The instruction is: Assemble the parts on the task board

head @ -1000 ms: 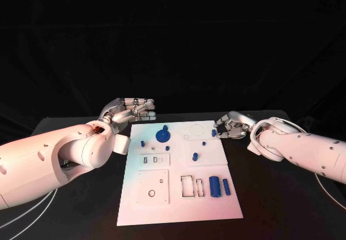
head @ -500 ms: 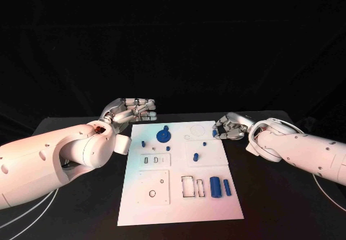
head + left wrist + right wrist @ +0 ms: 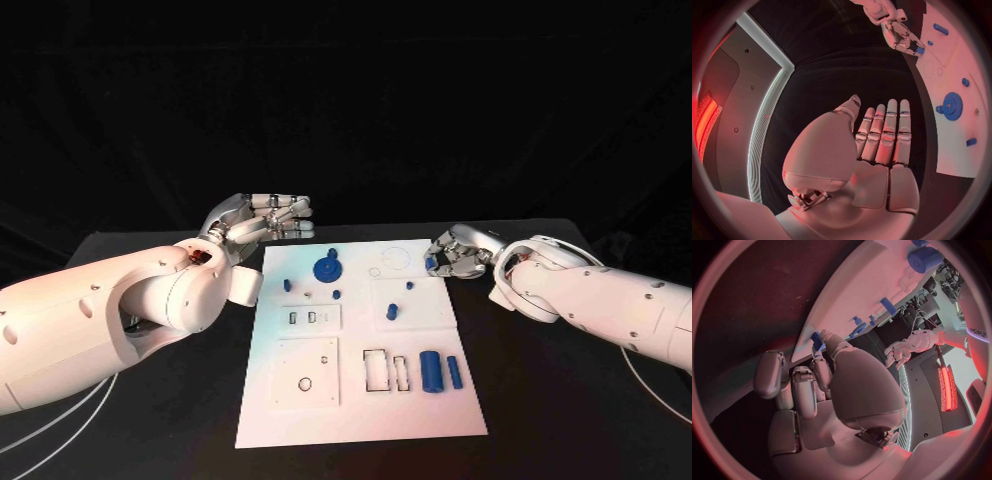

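The white task board [image 3: 361, 410] lies in the middle of the black table. My right hand [image 3: 456, 254] hovers at the board's far right edge and pinches a small blue part [image 3: 430, 263] between thumb and a finger; the right wrist view shows this part [image 3: 817, 340] at the fingertips, close to the board's rim [image 3: 873, 285]. My left hand [image 3: 268, 217] is held above the table just beyond the board's far left corner, with its fingers [image 3: 891, 131] close together and empty. A blue gear [image 3: 327, 268] stands on the far part of the board.
A thick blue cylinder [image 3: 430, 372] and a thinner blue peg [image 3: 454, 373] lie on the board's near right part, beside a rectangular slot [image 3: 374, 372]. Small blue pieces [image 3: 389, 314] sit mid-board. Black table surrounds the board on all sides.
My right hand has shifted slightly toward the board's far edge with the blue part still pinched. My left hand has stayed where it was.
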You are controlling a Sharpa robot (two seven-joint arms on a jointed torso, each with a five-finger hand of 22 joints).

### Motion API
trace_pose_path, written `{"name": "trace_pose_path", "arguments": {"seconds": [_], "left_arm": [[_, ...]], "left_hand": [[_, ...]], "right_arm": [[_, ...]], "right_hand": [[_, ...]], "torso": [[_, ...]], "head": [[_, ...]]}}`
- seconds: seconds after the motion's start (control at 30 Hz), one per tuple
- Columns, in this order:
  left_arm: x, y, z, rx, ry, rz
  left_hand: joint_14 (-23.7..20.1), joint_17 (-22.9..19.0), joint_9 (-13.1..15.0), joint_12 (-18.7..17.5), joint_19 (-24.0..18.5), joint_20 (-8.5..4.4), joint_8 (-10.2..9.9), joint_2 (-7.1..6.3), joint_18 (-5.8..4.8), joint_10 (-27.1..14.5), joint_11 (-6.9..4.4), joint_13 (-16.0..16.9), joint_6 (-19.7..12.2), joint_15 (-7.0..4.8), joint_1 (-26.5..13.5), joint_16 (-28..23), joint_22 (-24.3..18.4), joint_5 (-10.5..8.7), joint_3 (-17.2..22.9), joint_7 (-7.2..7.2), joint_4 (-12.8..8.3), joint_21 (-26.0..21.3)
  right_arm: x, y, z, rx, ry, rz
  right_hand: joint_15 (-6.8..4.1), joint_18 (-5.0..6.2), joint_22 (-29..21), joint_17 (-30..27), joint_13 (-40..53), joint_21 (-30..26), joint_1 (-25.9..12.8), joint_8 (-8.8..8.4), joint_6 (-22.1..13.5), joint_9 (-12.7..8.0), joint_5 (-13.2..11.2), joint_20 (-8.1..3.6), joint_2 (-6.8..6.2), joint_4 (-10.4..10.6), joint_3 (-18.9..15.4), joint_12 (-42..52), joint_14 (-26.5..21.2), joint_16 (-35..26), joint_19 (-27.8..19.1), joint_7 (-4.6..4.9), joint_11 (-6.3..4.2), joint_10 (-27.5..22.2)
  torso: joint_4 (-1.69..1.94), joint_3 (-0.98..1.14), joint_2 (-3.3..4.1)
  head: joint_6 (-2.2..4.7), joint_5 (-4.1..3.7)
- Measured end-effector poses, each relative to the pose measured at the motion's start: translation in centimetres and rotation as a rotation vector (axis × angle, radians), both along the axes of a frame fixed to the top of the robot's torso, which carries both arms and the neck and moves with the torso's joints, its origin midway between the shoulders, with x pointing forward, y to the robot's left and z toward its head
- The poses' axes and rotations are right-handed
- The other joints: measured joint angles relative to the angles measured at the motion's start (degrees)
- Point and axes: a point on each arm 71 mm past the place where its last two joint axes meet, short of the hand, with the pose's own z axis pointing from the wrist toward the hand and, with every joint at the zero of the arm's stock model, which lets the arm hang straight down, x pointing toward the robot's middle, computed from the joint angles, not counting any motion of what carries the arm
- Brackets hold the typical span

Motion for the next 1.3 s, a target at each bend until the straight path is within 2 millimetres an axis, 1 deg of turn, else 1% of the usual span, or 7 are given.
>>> {"name": "trace_pose_path", "arguments": {"seconds": [0.2, 0.23, 0.53, 0.73, 0.83, 1.07, 1.3], "left_arm": [[0.0, 0.0, 0.0, 0.000, 0.000, 0.000], [0.0, 0.0, 0.0, 0.000, 0.000, 0.000], [0.0, 0.1, 0.0, 0.000, 0.000, 0.001], [0.1, 0.1, 0.0, 0.001, 0.000, 0.003], [0.1, 0.2, 0.0, 0.002, 0.000, 0.005], [0.3, 0.2, -0.1, 0.002, 0.001, 0.008], [0.6, -0.1, -0.3, 0.001, 0.002, 0.008]], "left_hand": [[0.00, 0.00, 0.00, 0.00, 0.00, 0.00, 0.00, 0.00, 0.00, 0.00, 0.00, 0.00, 0.00, 0.00, 0.00, 0.00, 0.00, 0.00, 0.00, 0.00, 0.00, 0.00], [0.00, 0.00, 0.00, 0.00, 0.00, 0.00, 0.00, 0.00, 0.00, 0.00, 0.00, 0.00, 0.00, 0.00, 0.00, 0.00, 0.00, 0.00, 0.00, 0.00, 0.00, 0.00], [0.00, -0.01, 0.00, 0.00, 0.00, 0.00, 0.00, 0.00, 0.00, 0.00, 0.00, 0.00, 0.00, 0.00, 0.00, 0.00, 0.00, 0.00, 0.00, 0.00, 0.00, 0.00], [0.00, -0.01, 0.00, 0.00, 0.00, 0.00, 0.00, 0.00, 0.00, 0.00, 0.00, 0.00, 0.00, 0.00, 0.00, 0.00, 0.00, 0.00, 0.00, 0.00, 0.00, 0.00], [0.00, -0.01, 0.00, 0.00, 0.00, 0.00, 0.00, 0.00, 0.01, 0.00, 0.00, 0.00, 0.00, 0.00, 0.00, 0.00, 0.00, 0.00, 0.00, 0.00, 0.00, 0.00], [0.00, -0.02, 0.00, 0.00, 0.00, 0.00, 0.00, 0.00, 0.00, 0.00, 0.00, 0.00, 0.00, 0.00, 0.00, 0.00, 0.00, 0.00, 0.00, 0.00, 0.00, 0.00], [0.00, 0.04, 0.00, 0.00, 0.00, 0.00, 0.00, 0.00, 0.00, 0.00, 0.00, 0.00, 0.00, 0.00, 0.00, -0.23, -0.07, 0.00, 0.00, 0.00, 0.00, 0.00]], "right_arm": [[0.0, 0.0, 0.0, -0.001, 0.001, -0.002], [0.0, 0.0, 0.0, -0.001, 0.001, -0.003], [0.0, 0.1, 0.1, 0.005, -0.008, -0.005], [-0.5, 0.6, 0.4, 0.030, -0.021, -0.001], [-0.9, 1.2, 1.3, 0.052, -0.033, 0.004], [-2.4, 4.6, 3.8, 0.106, -0.049, 0.058], [-4.8, 10.0, 4.7, 0.120, -0.045, 0.138]], "right_hand": [[-0.42, 0.00, 0.30, 0.00, 0.18, 0.24, 0.15, 0.86, 1.30, 0.24, -0.22, -0.29, 0.61, -0.01, 0.32, 0.00, 0.00, 0.00, 0.29, -0.49, -0.40, 0.40], [-0.42, -0.01, 0.37, 0.00, 0.20, 0.24, 0.15, 0.86, 1.51, 0.29, -0.22, -0.29, 0.61, -0.12, 0.43, 0.00, 0.00, 0.00, 0.29, -0.30, -0.40, 0.40], [-1.23, 0.00, 1.54, -0.01, 1.02, 1.62, 0.14, 2.63, 3.82, 0.59, -1.33, -1.03, 1.84, 0.02, 1.45, 0.66, 0.00, 0.00, 1.03, -1.40, -1.43, 1.43], [-1.43, 0.00, 2.05, -0.01, 1.43, 1.99, -0.30, 2.95, 3.83, 0.60, -1.57, -1.09, 2.58, 0.14, 1.74, 0.90, 0.21, 0.00, 1.53, -1.43, -1.63, 1.63], [-1.43, 0.00, 2.11, -0.02, 1.43, 1.99, -0.37, 2.96, 3.83, 0.60, -1.58, -1.09, 2.66, 0.14, 1.74, 0.90, 0.21, 0.00, 1.52, -1.44, -1.83, 1.83], [-1.43, -0.01, 2.34, -0.02, 1.49, 2.22, -0.44, 2.96, 3.72, 0.60, -0.85, -1.31, 2.89, 0.16, 2.06, 0.90, 0.21, 0.00, 1.74, -1.54, -1.83, 1.83], [-1.43, 0.00, 2.52, -0.02, 1.74, 2.66, -0.73, 2.97, 3.62, 0.60, -0.86, -1.31, 3.18, 0.32, 2.21, 1.12, 0.21, 0.00, 1.73, -1.64, -1.74, 2.17]], "torso": [[-0.03, -0.02, -0.01], [-0.03, -0.02, -0.01], [-0.01, -0.02, -0.03], [-0.04, -0.03, -0.08], [-0.06, -0.06, -0.13], [-0.18, -0.09, -0.38], [-0.16, -0.20, -0.75]], "head": [[-0.09, 0.09], [-0.10, 0.09], [-0.15, 0.13], [-0.16, 0.19], [-0.15, 0.22], [-0.37, 0.71], [-1.08, 1.68]]}}
